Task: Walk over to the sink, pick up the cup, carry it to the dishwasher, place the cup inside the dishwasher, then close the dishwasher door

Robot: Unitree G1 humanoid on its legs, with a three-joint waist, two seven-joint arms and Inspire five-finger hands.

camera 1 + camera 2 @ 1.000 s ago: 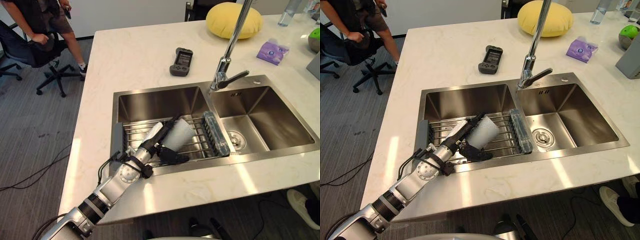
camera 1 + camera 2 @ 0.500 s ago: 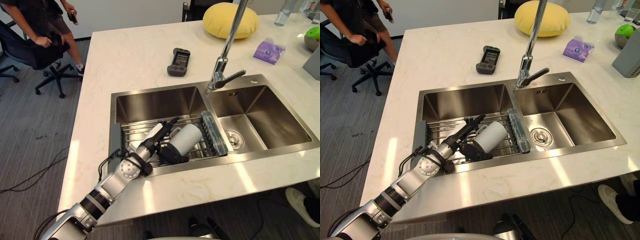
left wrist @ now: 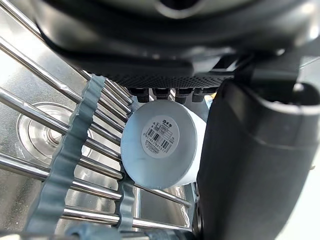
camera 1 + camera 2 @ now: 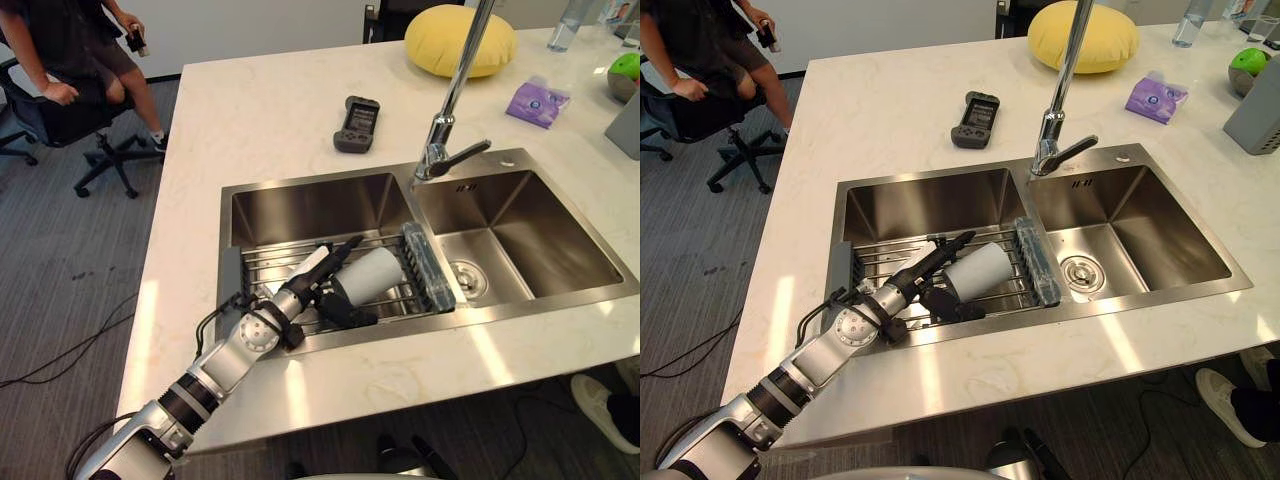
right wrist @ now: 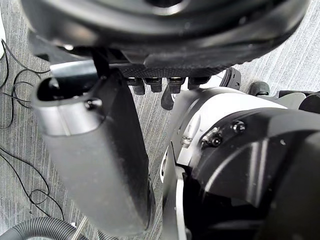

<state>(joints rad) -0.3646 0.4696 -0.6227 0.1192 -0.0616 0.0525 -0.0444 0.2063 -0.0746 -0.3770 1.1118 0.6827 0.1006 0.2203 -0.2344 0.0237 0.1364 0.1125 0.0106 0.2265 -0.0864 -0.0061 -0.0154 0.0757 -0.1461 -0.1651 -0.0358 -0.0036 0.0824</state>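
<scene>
A white cup (image 4: 372, 274) lies on its side on the wire rack (image 4: 268, 268) in the left basin of the steel sink (image 4: 400, 336). My left hand (image 4: 312, 284) reaches into that basin from the near left. Its straight fingers (image 4: 338, 250) lie along the cup's far side and its thumb (image 4: 350, 316) sits at the near side, so the hand is open around the cup. In the left wrist view the cup's labelled base (image 3: 160, 144) shows between the fingertips and the thumb (image 3: 245, 165). My right hand (image 5: 95, 150) hangs relaxed over the floor.
A tall faucet (image 4: 455, 100) rises between the two basins. A rolled grey-blue mat (image 4: 428, 266) lies at the rack's right end. On the counter are a black remote (image 4: 358, 123), a yellow cushion (image 4: 460, 38) and a purple packet (image 4: 536, 103). A person sits on a chair (image 4: 60, 80) at far left.
The cup has gone from tilted upward to lying flat on the rack, rolling so its handle is out of sight. My left hand has reached slightly further in along it.
</scene>
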